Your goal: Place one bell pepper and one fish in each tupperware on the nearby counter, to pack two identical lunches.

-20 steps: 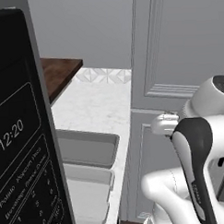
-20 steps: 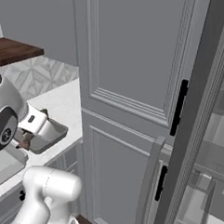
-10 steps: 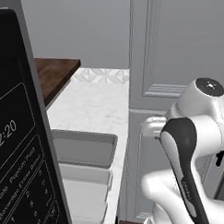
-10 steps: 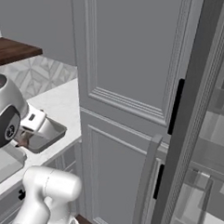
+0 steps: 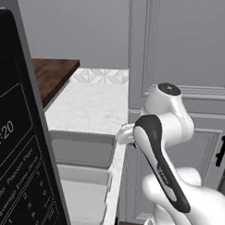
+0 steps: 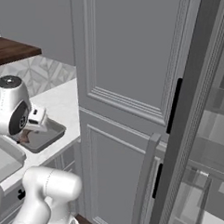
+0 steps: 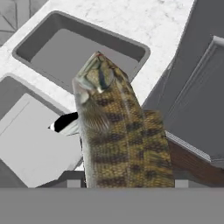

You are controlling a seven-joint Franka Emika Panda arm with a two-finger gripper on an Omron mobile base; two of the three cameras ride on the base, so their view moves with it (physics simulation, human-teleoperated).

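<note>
The gripper [image 6: 25, 136] hangs at the counter's edge with a tan, brown-banded fish [image 7: 118, 131] clamped between its jaws, which are parted about the width of the fish's body; in the hand view the fish rises from the bottom of the frame, head pointing away toward the containers, while the fingertips themselves show on either side of it. From the right base view a small brownish bit of the fish [image 6: 24, 137] peeks out under the white hand, just above the near rim of a grey tupperware [image 6: 46, 137]. That container [image 7: 83, 52] sits on the white marble counter [image 5: 93, 103] close to its front edge, and nothing is visible inside it. A second grey tupperware [image 5: 85, 192] lies right beside it, nearer the robot, the two rims almost touching; in the hand view this one [image 7: 35, 144] shows a pale flat bottom. A black microwave [image 5: 21, 151] with white button lettering looms large at the left. Beyond the counter a dark brown wooden shelf [image 5: 55, 75] runs along the wall, and a tall grey panelled cabinet door [image 6: 129, 87] stands to the right of the counter's end.
</note>
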